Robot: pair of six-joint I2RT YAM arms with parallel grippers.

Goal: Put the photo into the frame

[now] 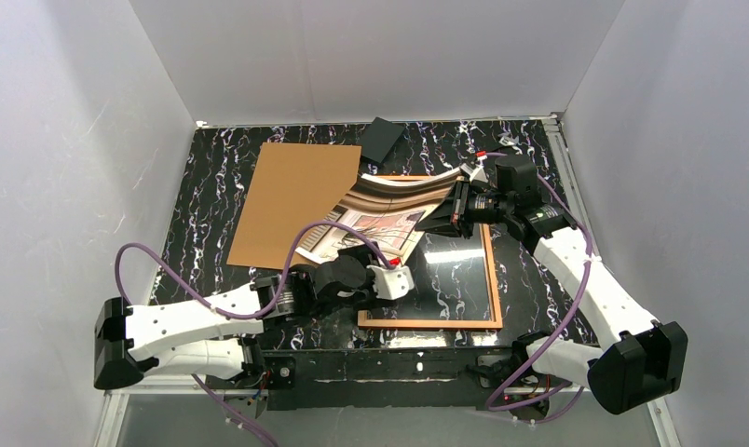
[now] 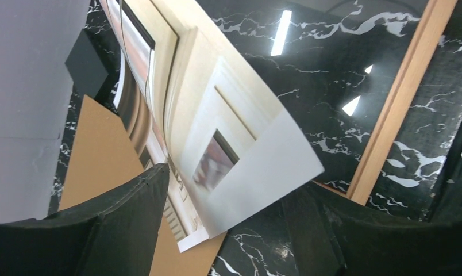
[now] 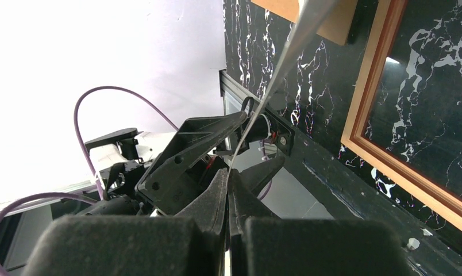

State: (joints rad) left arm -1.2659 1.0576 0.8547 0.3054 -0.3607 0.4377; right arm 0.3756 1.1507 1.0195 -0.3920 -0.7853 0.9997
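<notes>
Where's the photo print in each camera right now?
Top external: the thin paper photo print bows at centre, over the far-left corner of the orange-red rectangular frame.
Left wrist: centre, top edge to bottom.
Right wrist: edge-on, top centre down into the right fingers.
Shared landmark: that frame, in all three.

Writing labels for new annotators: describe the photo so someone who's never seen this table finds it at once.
On the black marbled table, find the orange-bordered frame lying flat right of centre. The photo is the curled sheet over its far-left corner, one edge pinched in the right gripper. Unlike the plain brown board flat beside it, it is printed and bowed.
</notes>
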